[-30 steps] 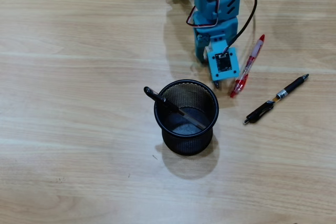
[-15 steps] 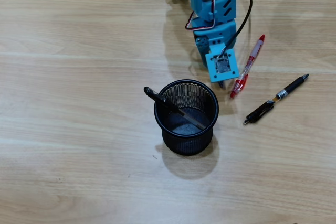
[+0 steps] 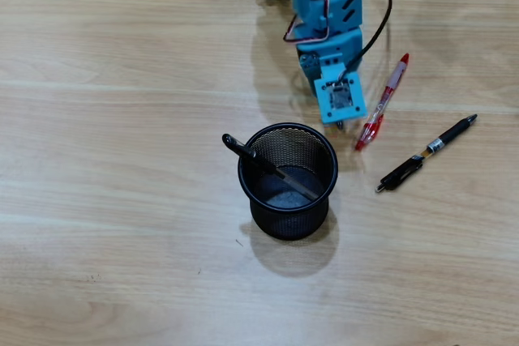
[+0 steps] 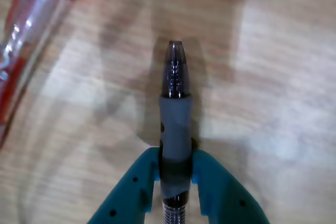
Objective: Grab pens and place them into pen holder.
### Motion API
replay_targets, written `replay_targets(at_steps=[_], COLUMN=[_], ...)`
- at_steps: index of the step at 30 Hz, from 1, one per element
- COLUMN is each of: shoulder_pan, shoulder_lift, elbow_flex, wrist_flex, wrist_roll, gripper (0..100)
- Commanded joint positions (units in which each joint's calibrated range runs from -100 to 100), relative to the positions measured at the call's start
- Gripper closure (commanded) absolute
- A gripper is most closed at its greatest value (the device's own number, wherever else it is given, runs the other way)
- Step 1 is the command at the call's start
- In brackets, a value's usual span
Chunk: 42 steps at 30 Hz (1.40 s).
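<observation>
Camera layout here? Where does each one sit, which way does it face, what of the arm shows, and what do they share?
Overhead view: fixed above the wooden table, looking straight down; shows the blue arm entering from the top edge, the pen holder with one pen inside, the red-and-white pen, and the black pen.
Wrist view: rides behind the gripper, looking down at the table; both teal fingers show, clamped on a clear-and-black pen.
Shared: the red-and-white pen and the table.
</observation>
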Motion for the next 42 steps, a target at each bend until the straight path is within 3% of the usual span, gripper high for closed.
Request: replay_targets(at_steps=[1, 4, 6, 14, 21, 31, 42], shoulder_pan=[4.5, 9.5, 12.5, 22.3, 22.1, 16.3, 13.1], shoulder_lift=[-12.4, -24.7, -30.4, -40.3, -38.4, -20.8, -1.0], elbow_flex=[-6.5, -13.7, -17.7, -37.4, -42.3, -42.0, -41.7], wrist_flex=[14.7, 28.5, 32.0, 31.3, 11.1, -14.5, -32.4], wrist_roll=[2.7, 5.1, 6.6, 11.3, 12.5, 12.5, 12.0], gripper=[98, 98, 98, 98, 98, 98, 98])
